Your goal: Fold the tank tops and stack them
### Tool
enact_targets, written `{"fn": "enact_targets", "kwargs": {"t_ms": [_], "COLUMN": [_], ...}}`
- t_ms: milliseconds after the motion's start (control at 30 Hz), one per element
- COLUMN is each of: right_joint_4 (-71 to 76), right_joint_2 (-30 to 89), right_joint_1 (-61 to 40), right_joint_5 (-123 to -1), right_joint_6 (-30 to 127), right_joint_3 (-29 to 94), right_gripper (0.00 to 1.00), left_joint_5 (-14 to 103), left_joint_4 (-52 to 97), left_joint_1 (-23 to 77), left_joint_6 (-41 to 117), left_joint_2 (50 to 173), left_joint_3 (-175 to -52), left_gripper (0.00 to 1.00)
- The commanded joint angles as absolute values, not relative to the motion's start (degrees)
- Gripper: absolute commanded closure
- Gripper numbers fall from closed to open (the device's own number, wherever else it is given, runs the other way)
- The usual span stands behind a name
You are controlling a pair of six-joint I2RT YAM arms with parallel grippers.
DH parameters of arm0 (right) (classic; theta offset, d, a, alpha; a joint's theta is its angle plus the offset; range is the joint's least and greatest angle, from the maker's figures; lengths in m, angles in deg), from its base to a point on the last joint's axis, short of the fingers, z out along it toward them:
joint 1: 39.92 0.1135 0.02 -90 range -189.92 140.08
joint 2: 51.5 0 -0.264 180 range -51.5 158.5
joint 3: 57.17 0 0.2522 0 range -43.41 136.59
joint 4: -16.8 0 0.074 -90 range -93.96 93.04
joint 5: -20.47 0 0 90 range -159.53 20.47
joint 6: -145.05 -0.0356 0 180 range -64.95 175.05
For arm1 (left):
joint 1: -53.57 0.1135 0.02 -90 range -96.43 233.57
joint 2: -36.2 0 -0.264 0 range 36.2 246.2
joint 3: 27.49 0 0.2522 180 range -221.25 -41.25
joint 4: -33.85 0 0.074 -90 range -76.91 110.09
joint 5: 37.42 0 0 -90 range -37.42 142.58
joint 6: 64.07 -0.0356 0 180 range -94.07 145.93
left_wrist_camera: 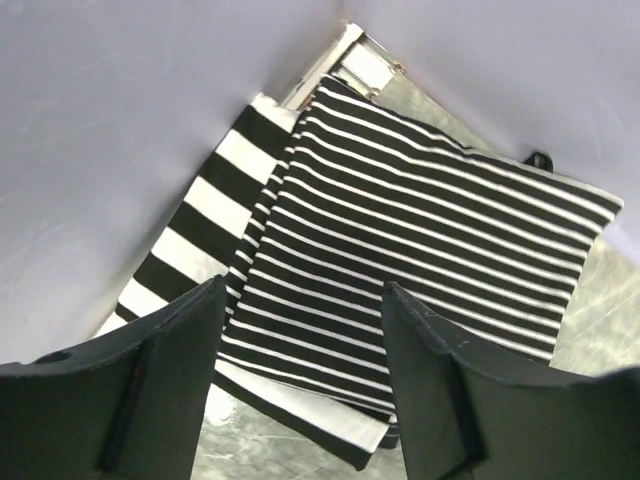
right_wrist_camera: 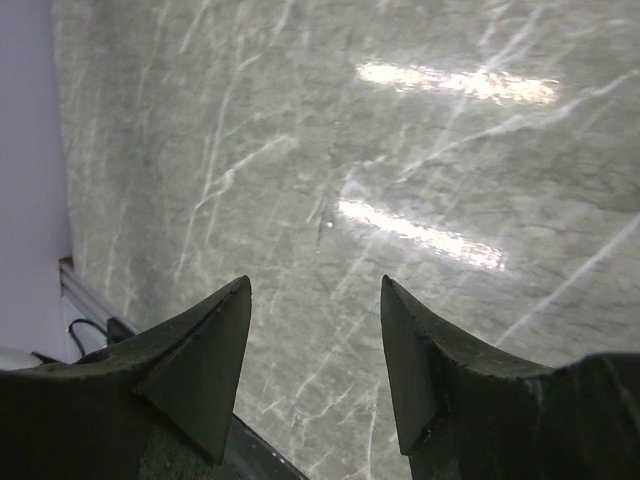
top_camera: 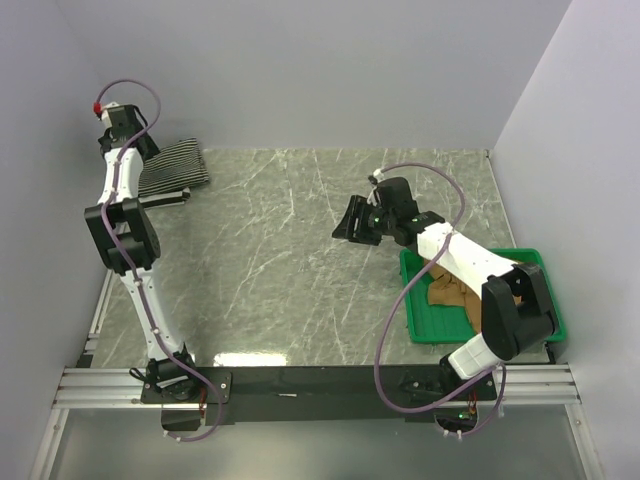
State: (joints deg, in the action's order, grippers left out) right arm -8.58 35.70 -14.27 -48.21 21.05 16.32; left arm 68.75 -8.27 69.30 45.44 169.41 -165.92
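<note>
1. Lying flat in a neat folded shape, the pinstripe tank top is on the marble surface, well apart from the green tray, on the far side across from it.
2. It sits on top of the wide-stripe tank top. The wide-stripe one sticks out from under it on the edge farthest from the tray, next to the wall.
3. The left arm reaches up over this pile, far from the tray.
4. The left jaws stand apart above the pinstripe top. Nothing is between them and they do not touch the cloth.
5. The tan-brown tank top lies bunched up inside the tray, not folded. The right arm crosses over it and hides part of it.
6. The right jaws hang over bare surface just beside the tray, on the side that faces the pile.
7. The right jaws are spread wide and hold nothing. Only the marble shows between them.
8. The tray sits on the surface near the right arm's base.
</note>
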Motion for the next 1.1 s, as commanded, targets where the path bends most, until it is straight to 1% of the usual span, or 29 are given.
{"fn": "enact_targets", "kwargs": {"t_ms": [0,67,167,200,267,300,400,467,533,567,600,633,800,900,1067], "right_joint_4": [-10.4,-13.1,-18.0,-19.6,-25.7,-28.8,-33.7,-37.6,-41.0,-42.0,-42.8,-42.8,-38.7,-35.9,-31.9], "right_joint_2": [32.6,31.4,28.5,27.1,25.2,22.9,17.7,15.0,11.3,9.3,8.5,7.8,8.2,11.5,18.6], "right_joint_1": [-13.8,-13.9,-13.9,-14.2,-14.5,-15.0,-16.6,-19.0,-21.7,-22.8,-24.2,-25.5,-37.3,-41.4,-42.6], "right_joint_5": [-54.0,-56.9,-66.0,-71.5,-77.2,-82.9,-89.5,-91.1,-94.8,-95.6,-96.2,-96.2,-89.0,-85.4,-82.5], "right_joint_6": [21.7,21.4,19.6,19.1,16.7,14.5,8.0,5.1,0.8,0.0,-0.8,-1.0,3.9,5.3,4.1], "right_joint_3": [19.2,19.9,20.9,21.5,22.3,22.2,19.7,16.3,13.6,11.3,10.2,9.1,2.0,0.1,-1.0], "right_gripper": [0.38,0.38,0.38,0.38,0.38,0.38,0.34,0.33,0.29,0.26,0.23,0.22,0.22,0.21,0.21], "left_joint_5": [70.8,69.0,64.8,63.1,61.5,59.7,57.6,54.5,53.3,53.0,53.0,52.6,52.4,52.4,51.6], "left_joint_4": [-5.9,-5.2,-4.2,-4.2,-3.9,-2.6,-0.7,2.6,3.4,3.4,2.7,2.8,2.0,4.2,4.4], "left_joint_1": [69.7,69.6,67.0,66.1,62.5,59.5,54.5,48.7,41.8,39.4,34.7,32.5,19.8,16.3,14.7], "left_joint_6": [51.8,54.9,57.7,58.1,59.6,60.7,62.5,64.2,65.1,64.9,65.4,65.0,64.9,65.2,65.0], "left_joint_2": [164.0,159.9,154.4,153.1,148.5,144.9,137.1,133.5,129.1,128.1,126.3,125.4,118.7,114.7,112.1], "left_joint_3": [-163.0,-160.7,-156.4,-154.7,-150.4,-148.3,-139.3,-132.0,-128.3,-125.5,-124.4,-123.2,-115.4,-110.9,-107.3], "left_gripper": [0.31,0.31,0.31,0.31,0.31,0.30,0.31,0.32,0.34,0.34,0.35,0.35,0.35,0.34,0.34]}}
